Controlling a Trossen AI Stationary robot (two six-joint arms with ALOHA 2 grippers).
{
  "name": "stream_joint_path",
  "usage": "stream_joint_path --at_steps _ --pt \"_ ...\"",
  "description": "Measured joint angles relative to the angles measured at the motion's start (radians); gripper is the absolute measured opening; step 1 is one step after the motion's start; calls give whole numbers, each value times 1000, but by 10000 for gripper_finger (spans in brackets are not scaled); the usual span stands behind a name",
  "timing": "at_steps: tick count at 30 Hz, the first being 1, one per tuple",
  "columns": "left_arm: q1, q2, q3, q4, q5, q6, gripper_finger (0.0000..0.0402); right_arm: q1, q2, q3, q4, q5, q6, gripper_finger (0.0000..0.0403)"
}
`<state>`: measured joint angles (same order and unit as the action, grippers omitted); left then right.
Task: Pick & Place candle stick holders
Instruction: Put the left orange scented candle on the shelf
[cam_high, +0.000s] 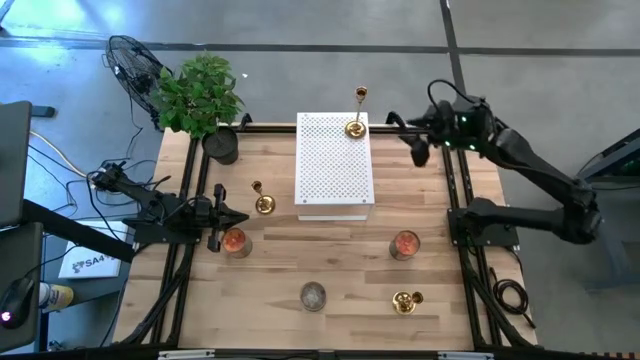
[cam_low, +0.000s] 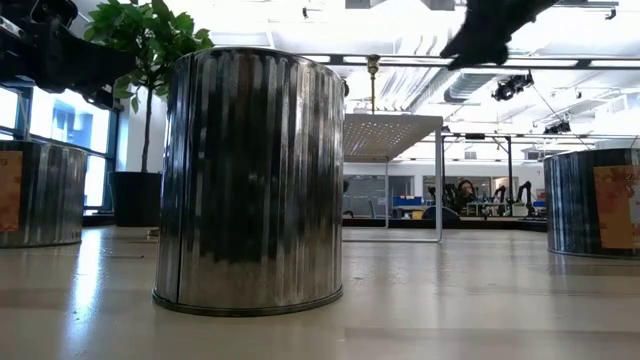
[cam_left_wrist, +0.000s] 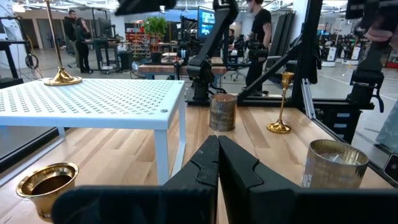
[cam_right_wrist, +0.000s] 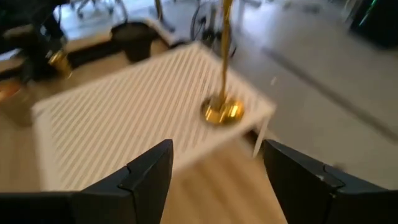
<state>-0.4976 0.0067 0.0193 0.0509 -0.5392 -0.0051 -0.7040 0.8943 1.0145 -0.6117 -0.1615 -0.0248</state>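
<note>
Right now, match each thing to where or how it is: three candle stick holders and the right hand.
Things:
1. candle stick holder on the white rack
2. candle stick holder left of the rack
3. candle stick holder at the near right
4. right hand

Places or states:
A. on the wood beside the rack's left edge
B. open, off the rack's right far corner
C. on the perforated top, far right corner
D. on the wood near the table's front edge

Pairs: 1-C, 2-A, 3-D, 4-B

Three candle stick holders (cam_high: 356, 118), three metal tins (cam_high: 313, 296), one white rack (cam_high: 334, 170), one plant (cam_high: 198, 92).
</note>
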Motion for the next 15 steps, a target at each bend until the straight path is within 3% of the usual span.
stream_joint_path --at_steps 7,15 --pt "0 0 0 0 0 0 1 31 -100 -95 -167 -125 93 244" --pt "0 0 0 0 0 0 1 135 -216 -311 -27 -97 183 244"
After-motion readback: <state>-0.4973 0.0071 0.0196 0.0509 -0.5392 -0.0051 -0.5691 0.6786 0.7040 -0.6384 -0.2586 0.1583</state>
